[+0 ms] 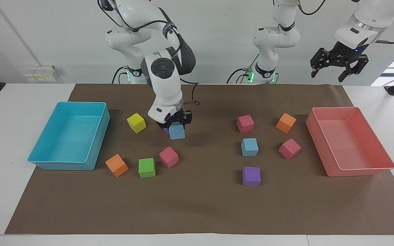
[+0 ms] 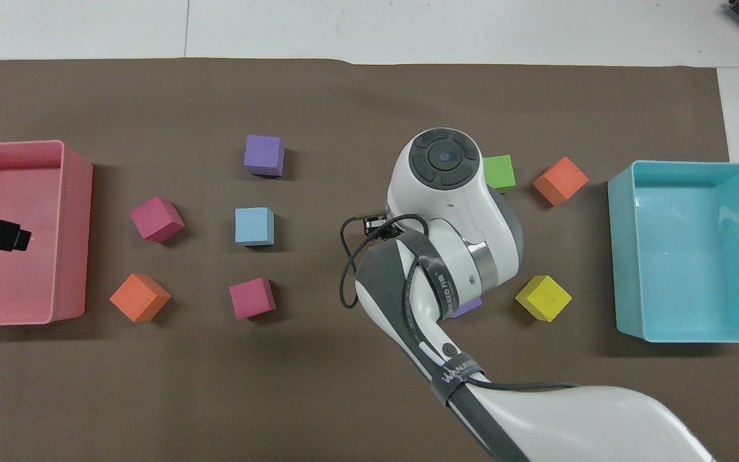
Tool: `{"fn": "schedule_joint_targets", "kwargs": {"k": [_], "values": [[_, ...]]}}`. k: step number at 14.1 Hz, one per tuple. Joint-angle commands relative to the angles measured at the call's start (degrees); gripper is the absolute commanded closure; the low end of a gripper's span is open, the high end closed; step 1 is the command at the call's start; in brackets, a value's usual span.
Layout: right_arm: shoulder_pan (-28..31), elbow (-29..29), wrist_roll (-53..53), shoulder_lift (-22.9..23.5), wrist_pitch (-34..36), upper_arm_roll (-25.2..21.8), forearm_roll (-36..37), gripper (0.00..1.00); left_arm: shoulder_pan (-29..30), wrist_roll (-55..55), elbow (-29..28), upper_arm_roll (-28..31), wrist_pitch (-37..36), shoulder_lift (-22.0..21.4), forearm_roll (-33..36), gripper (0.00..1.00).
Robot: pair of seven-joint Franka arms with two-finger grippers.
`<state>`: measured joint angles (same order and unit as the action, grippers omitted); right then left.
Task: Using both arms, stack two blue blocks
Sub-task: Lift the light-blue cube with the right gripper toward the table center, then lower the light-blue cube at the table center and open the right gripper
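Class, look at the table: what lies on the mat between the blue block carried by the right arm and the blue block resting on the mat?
Nothing: in the facing view, bare brown mat separates the carried blue block from the resting blue block.
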<state>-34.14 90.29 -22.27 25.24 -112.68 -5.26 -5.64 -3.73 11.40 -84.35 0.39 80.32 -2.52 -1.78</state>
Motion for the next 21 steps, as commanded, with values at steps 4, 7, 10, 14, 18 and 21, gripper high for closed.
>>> {"fn": "schedule_joint_targets", "kwargs": {"k": [4,7,10,14,18,21], "values": [[-1.37,-3.71,-2.96,5.6,-4.73,1.91,-1.57,1.0,0.22,0.64,0.07,0.05,-0.7,-0.56,0.37,0.0],[-1.37,-3.19,-2.87,6.05,-7.2,2.45,-1.74,1.0,-0.22,0.37,0.07,-0.04,-0.78,-0.56,0.37,0.0],[-2.06,-1.61,-2.87,6.4,-8.69,3.15,-1.66,1.0,-0.4,0.37,0.07,-0.13,-0.78,-0.65,0.37,0.0],[-2.07,1.82,-1.99,5.7,-9.31,3.15,-1.66,1.0,-0.13,0.29,0.07,-0.13,-0.78,-0.65,0.37,0.0],[-1.98,2.79,-0.32,5.52,-10.28,3.15,-1.75,1.0,-0.48,0.11,0.07,-0.04,-0.87,-0.65,0.37,0.0],[-1.98,3.58,2.39,5.08,-10.19,3.15,-1.75,1.0,-0.4,-1.29,0.07,-0.04,-0.43,-0.65,0.28,0.0]]}}
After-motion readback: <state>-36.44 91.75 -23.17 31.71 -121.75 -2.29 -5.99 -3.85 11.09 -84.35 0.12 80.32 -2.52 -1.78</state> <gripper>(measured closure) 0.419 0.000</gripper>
